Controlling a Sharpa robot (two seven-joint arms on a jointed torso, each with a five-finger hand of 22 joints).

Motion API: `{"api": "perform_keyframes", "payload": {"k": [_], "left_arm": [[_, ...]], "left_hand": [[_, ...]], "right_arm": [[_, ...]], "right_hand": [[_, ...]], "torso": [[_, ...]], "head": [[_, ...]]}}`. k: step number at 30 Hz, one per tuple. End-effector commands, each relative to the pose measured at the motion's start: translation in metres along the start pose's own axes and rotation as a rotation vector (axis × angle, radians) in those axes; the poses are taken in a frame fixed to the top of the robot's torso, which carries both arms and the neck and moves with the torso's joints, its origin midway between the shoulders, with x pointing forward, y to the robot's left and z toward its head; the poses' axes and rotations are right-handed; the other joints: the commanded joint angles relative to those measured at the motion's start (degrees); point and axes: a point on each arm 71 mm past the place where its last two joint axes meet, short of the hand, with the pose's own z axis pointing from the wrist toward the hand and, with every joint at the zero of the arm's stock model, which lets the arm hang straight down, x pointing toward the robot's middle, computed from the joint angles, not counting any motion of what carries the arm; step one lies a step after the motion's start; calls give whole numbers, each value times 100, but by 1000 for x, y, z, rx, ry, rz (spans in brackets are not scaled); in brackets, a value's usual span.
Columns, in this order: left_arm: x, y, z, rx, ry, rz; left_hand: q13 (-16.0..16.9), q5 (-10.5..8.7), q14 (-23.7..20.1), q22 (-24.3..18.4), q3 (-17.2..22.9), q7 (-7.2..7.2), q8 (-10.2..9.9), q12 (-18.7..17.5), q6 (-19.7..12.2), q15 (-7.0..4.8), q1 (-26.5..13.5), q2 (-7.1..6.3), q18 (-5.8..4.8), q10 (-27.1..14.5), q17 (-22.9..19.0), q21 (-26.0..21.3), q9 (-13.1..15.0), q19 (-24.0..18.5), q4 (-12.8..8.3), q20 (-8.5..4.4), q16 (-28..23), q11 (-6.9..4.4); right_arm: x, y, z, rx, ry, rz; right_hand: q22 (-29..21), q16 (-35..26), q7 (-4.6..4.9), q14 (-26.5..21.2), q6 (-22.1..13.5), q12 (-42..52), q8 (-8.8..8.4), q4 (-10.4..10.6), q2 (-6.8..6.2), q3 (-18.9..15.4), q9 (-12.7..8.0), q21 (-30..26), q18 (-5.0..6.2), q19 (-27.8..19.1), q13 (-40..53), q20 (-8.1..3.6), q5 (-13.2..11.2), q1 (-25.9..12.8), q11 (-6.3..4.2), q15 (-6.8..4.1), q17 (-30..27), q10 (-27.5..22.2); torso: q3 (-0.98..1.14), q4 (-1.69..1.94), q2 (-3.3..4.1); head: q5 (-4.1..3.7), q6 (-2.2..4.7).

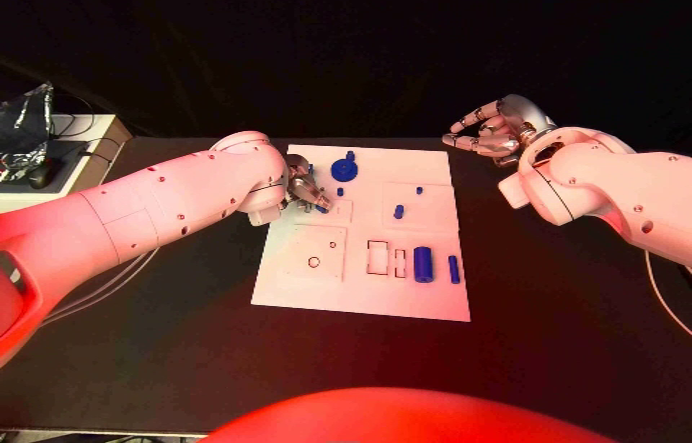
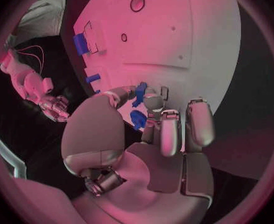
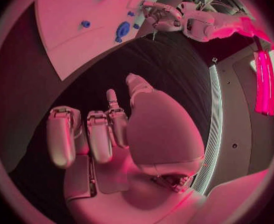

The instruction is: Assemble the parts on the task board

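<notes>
Blue cylinder (image 1: 423, 264) lies flat on task board (image 1: 433, 303), long axis near-far. Left hand (image 1: 306, 189) pinches small blue part (image 2: 137, 95); right hand (image 1: 495, 130) released, off-board.

The white rectangular task board (image 1: 361, 293) lies flat in the middle of the black surface (image 1: 173, 343). Several outlined recesses and two small round holes are cut into it. A large round blue part with a short stem (image 1: 345, 169) stands near the far edge of the board. A small blue peg (image 1: 398, 211) sits in the middle area, and another tiny blue piece (image 1: 420, 190) lies just beyond it. Near the front right corner, a thick blue cylinder (image 1: 423, 264) lies beside a rectangular slot, and a thin blue bar (image 1: 453, 269) lies just to its right, apart from it.
</notes>
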Motion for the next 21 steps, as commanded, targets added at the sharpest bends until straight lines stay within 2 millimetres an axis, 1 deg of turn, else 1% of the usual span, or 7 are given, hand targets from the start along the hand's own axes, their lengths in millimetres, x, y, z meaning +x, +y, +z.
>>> {"api": "perform_keyframes", "payload": {"k": [1,8,10,12,13,17,21], "left_arm": [[5,-1,1,1,13,-1],[4,-2,2,3,2,0],[4,-2,2,5,-3,1],[4,-3,2,7,-9,0],[4,-3,2,8,-10,0],[4,-3,2,11,-15,-2],[5,-3,2,13,-17,-3]], "left_hand": [[-6,-21,509,-5,-66,29,-36,-28,27,19,15,63,-99,-49,1201,-22,3,-8,6,-3,-23,10],[-4,-23,508,0,-126,29,-41,-26,28,19,32,64,-101,-50,1199,-21,5,-4,26,-3,-24,11],[-4,-21,508,-3,-134,28,-41,-26,29,19,41,69,-100,-50,1201,-23,6,-6,27,-3,-23,9],[-7,-12,509,-3,-155,23,-46,-27,29,16,83,97,-100,-52,1203,-23,6,-5,30,-4,-22,5],[-13,27,508,-5,-156,16,-66,-31,14,11,197,178,-99,-58,1201,-27,4,-6,28,-6,-23,-2],[-16,83,512,-1,32,14,-116,-37,-38,7,462,301,-99,-66,1211,-30,0,-4,14,-5,-18,-7],[-22,96,516,6,324,29,-126,-41,-71,16,625,301,-100,-62,1226,-30,24,-2,-24,4,-10,3]], "right_arm": [[1,1,0,-13,13,-6],[1,1,0,-13,13,-6],[1,1,0,-13,13,-6],[1,1,0,-13,13,-6],[1,1,0,-13,13,-6],[1,1,0,-13,13,-6],[1,1,0,-13,13,-6]], "right_hand": [[955,-40,13,456,-42,-26,18,-2,-6,35,5,-11,67,258,686,-44,33,-60,-1,-53,913,-52],[954,-41,13,455,-52,-32,32,0,-8,41,14,-14,68,258,681,-45,33,-75,-1,-54,910,-57],[954,-41,13,455,-52,-32,32,0,-8,41,14,-14,68,258,681,-45,33,-75,-1,-54,910,-57],[954,-41,13,455,-52,-32,32,0,-8,41,14,-14,68,258,681,-45,33,-75,-1,-54,910,-57],[954,-41,13,455,-52,-32,32,0,-8,41,14,-14,68,258,681,-45,33,-75,-1,-54,910,-57],[954,-41,13,455,-52,-32,32,0,-8,41,14,-14,68,258,681,-45,33,-75,-1,-54,910,-57],[954,-41,13,455,-52,-32,32,0,-8,41,14,-14,68,258,681,-45,33,-75,-1,-54,910,-57]], "torso": [[4,-3,-1],[4,-2,1],[1,-1,3],[1,-2,3],[1,-2,3],[2,-1,4],[0,-2,-1]], "head": [[1,-4],[-3,1],[-3,1],[-3,-1],[-4,-4],[-4,-13],[-4,-15]]}}
